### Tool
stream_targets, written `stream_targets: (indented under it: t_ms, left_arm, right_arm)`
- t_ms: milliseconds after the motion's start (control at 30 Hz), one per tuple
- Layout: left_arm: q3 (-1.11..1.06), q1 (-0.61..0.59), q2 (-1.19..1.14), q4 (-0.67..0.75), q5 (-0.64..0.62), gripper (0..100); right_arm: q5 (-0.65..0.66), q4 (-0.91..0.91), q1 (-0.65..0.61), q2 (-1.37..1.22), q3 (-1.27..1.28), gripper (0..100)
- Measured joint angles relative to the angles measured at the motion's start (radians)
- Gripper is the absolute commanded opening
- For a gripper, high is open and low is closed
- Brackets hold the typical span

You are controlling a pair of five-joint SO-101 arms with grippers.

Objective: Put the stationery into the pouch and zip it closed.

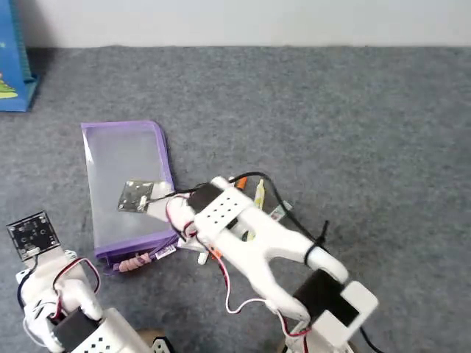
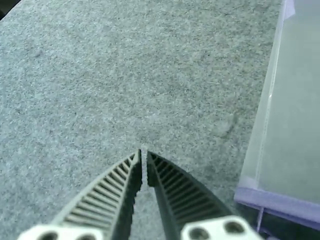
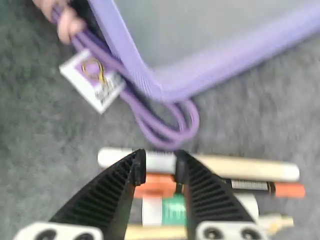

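Grey carpeted tabletop (image 1: 353,110): my right claw (image 3: 159,159), jaws narrowly parted and empty, hangs over the markers and pens (image 3: 240,171), which lie across both tips; purple pouch (image 1: 125,169) just beside, at 10 o'clock.

The pouch (image 1: 125,184) is clear with purple trim and a purple cord (image 3: 165,125), lying on speckled grey felt (image 1: 331,110). The stationery (image 3: 240,169) is cream, orange, white and green. A blue box (image 1: 13,66) sits at ten o'clock. The right gripper (image 3: 159,162) is ribbed black.
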State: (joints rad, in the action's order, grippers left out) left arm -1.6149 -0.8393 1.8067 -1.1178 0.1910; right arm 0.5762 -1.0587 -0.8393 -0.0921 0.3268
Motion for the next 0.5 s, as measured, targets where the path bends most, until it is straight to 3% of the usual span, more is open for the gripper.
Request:
stream_targets:
  t_ms: [500]
  left_arm:
    - [-0.015,-0.002,0.000,0.009,0.003,2]
  right_arm:
    - [0.005,0.103,-0.074,-0.173,-0.003,14.2]
